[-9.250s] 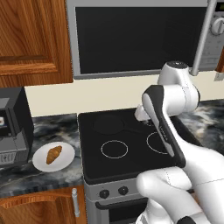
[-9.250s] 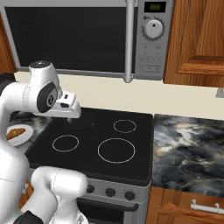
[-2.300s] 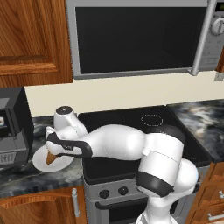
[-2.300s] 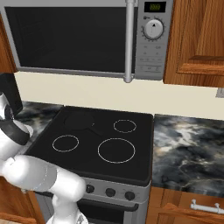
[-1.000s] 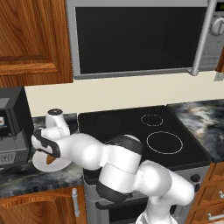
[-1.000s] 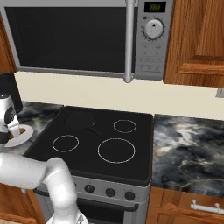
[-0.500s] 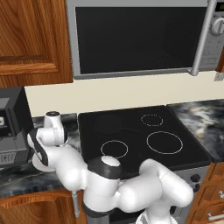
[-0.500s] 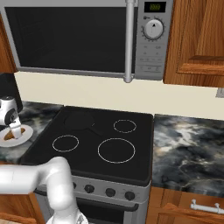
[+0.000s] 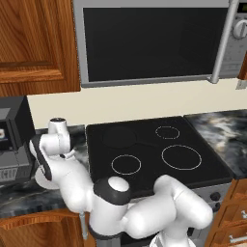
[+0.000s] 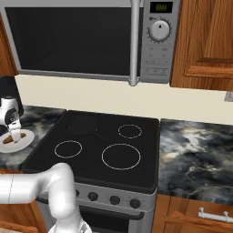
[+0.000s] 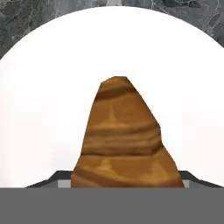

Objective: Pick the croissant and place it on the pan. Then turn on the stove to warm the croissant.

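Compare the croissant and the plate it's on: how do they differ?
Colour: the croissant is golden-brown with darker bands; the plate is plain white.
Shape: the croissant is a tapering lump; the plate is flat and round.
Size: the croissant covers only the middle of the plate, which shows white on both sides.
Both sit on the marbled counter left of the stove, under the gripper.

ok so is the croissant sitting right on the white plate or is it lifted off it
Cannot tell. In the hand view the croissant fills only the middle of the frame over the white plate, but its underside is hidden; the right base view is too small.
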Robot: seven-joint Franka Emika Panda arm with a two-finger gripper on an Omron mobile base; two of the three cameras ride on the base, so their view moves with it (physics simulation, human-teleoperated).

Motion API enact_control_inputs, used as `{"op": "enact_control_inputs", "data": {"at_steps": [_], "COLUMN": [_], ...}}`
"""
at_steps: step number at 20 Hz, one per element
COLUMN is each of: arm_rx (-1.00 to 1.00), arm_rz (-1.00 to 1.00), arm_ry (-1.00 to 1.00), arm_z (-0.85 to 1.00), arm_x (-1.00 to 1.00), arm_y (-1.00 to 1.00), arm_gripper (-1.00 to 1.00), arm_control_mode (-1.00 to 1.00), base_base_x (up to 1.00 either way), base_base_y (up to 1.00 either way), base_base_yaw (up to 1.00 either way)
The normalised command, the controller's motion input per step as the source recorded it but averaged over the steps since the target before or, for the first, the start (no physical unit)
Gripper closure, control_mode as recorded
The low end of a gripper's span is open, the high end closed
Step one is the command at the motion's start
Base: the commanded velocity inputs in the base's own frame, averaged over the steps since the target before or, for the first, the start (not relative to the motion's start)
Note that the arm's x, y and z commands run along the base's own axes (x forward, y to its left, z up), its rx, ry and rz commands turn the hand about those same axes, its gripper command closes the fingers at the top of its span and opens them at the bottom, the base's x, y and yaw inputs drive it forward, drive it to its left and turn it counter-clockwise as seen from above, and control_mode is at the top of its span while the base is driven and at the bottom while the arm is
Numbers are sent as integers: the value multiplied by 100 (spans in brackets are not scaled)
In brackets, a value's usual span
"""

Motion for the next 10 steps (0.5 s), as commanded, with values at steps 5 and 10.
{"op": "enact_control_inputs", "data": {"at_steps": [5, 10], "arm_rx": [5, 6], "arm_rz": [-17, -16], "arm_ry": [0, 0], "arm_z": [11, 32], "arm_x": [-99, -79], "arm_y": [-57, -62], "arm_gripper": [100, 100], "arm_control_mode": [-100, -100], "base_base_x": [0, 0], "base_base_y": [0, 0], "base_base_yaw": [0, 0]}}
